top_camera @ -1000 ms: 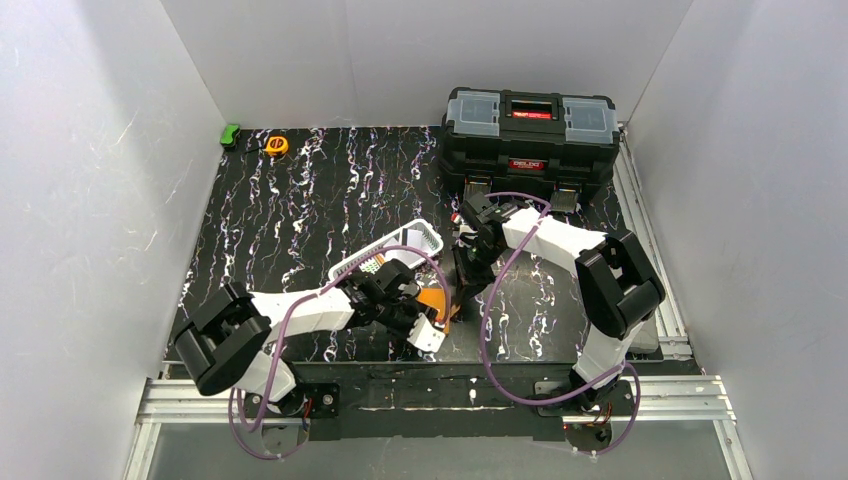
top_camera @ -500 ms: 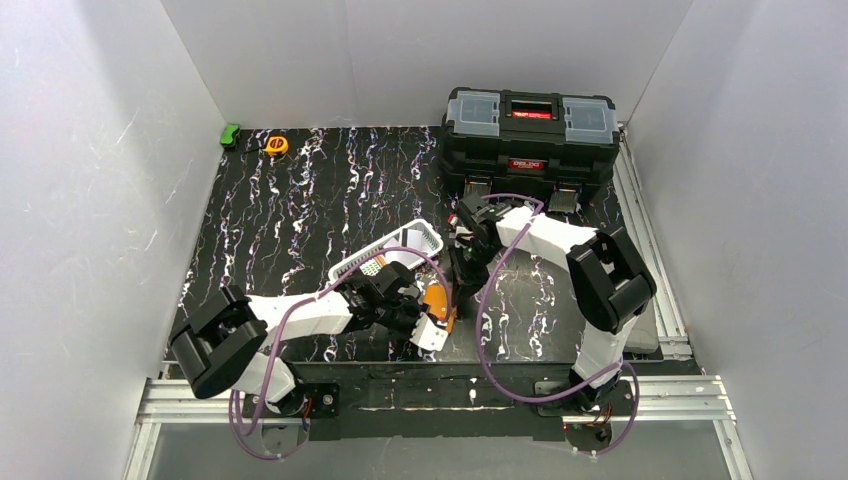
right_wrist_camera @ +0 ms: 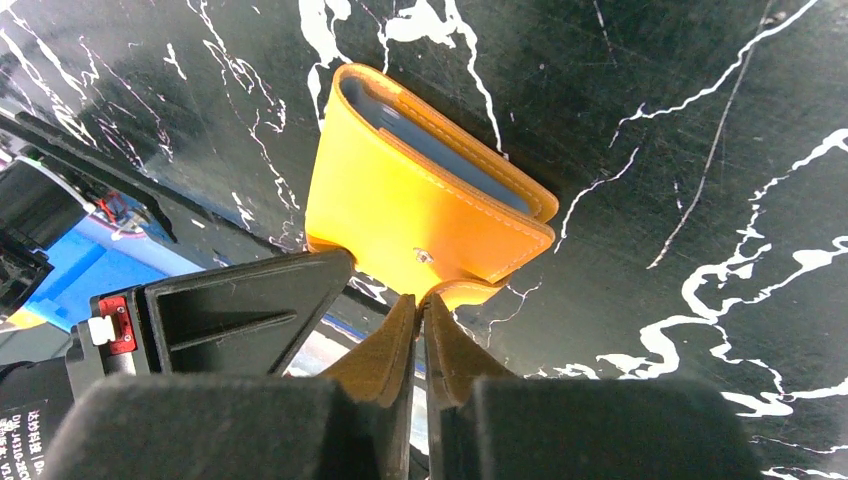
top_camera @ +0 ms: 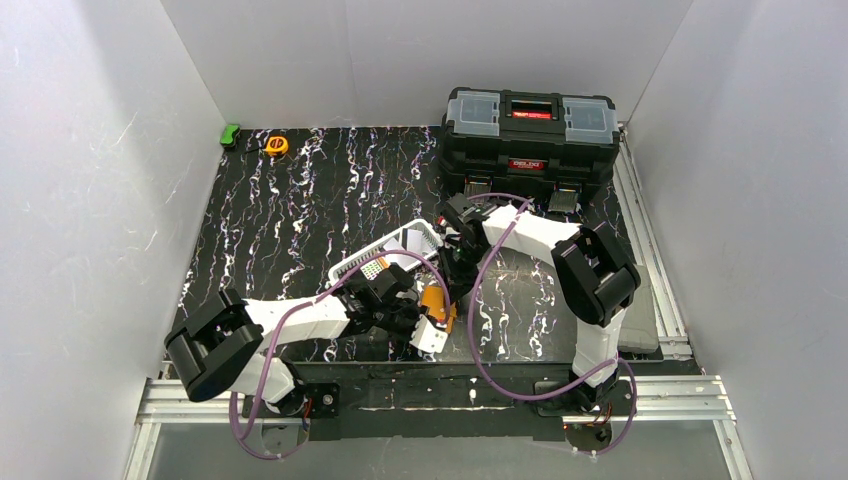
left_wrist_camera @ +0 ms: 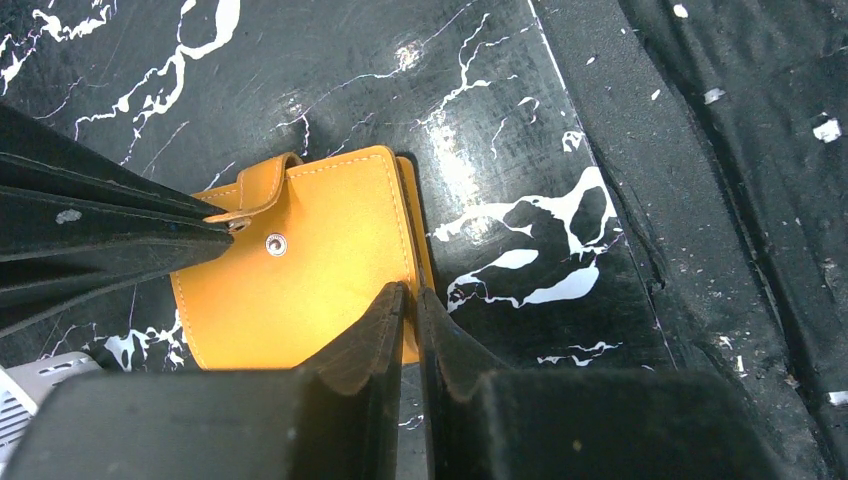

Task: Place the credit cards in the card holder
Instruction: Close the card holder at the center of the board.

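Closed tight, left claw [left_wrist_camera: 409, 300] pinching one edge of card holder [left_wrist_camera: 320, 250], flat on table [left_wrist_camera: 520, 130] just ahead of it. Closed too, right claw [right_wrist_camera: 418, 305] nipping snap tab [right_wrist_camera: 465, 292] from opposite side.

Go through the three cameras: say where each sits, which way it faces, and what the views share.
Top external: above and behind the arms, looking down on the table; both arms show, bases at the bottom.
Left wrist: on the left wrist, looking down past the left gripper at the card holder; its own fingers show.
Right wrist: on the right wrist, looking down past the right gripper at the holder's tab side; its own fingers show.
Shared: the orange card holder, in all three views.
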`<action>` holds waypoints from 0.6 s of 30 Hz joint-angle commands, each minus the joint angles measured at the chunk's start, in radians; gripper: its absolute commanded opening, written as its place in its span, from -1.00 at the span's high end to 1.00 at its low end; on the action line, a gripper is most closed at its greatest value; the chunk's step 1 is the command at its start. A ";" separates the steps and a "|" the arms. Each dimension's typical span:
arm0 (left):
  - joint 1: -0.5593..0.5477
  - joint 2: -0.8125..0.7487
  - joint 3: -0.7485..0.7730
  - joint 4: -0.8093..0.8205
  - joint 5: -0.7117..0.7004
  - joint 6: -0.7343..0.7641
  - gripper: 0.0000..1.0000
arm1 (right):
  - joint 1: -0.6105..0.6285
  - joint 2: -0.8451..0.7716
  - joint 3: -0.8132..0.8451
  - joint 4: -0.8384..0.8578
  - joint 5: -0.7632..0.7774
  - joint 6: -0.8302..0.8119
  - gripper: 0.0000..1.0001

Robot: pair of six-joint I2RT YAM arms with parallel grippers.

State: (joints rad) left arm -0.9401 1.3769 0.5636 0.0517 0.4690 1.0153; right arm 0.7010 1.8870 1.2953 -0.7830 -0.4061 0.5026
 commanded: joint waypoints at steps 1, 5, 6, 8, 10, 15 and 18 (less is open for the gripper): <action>-0.009 -0.019 -0.027 -0.061 0.012 -0.023 0.85 | 0.005 0.003 0.041 -0.010 0.023 0.010 0.71; -0.009 -0.018 -0.029 -0.058 0.015 -0.027 0.85 | 0.006 0.001 0.041 -0.013 0.025 0.011 0.65; -0.009 -0.019 -0.028 -0.058 0.016 -0.026 0.85 | 0.006 0.000 0.040 -0.012 0.025 0.010 0.65; -0.010 -0.019 -0.029 -0.059 0.016 -0.030 0.84 | 0.006 -0.002 0.035 -0.008 0.022 0.015 0.62; -0.009 -0.020 -0.030 -0.058 0.014 -0.029 0.84 | 0.006 -0.006 0.027 0.003 0.015 0.019 0.58; -0.009 -0.019 -0.028 -0.058 0.013 -0.031 0.84 | 0.006 -0.012 0.015 0.017 -0.001 0.029 0.52; -0.009 -0.019 -0.029 -0.058 0.011 -0.031 0.84 | 0.006 -0.015 0.013 0.020 -0.005 0.029 0.53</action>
State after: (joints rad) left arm -0.9409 1.3762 0.5621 0.0532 0.4671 1.0054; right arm 0.7029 1.8885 1.3003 -0.7780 -0.3950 0.5217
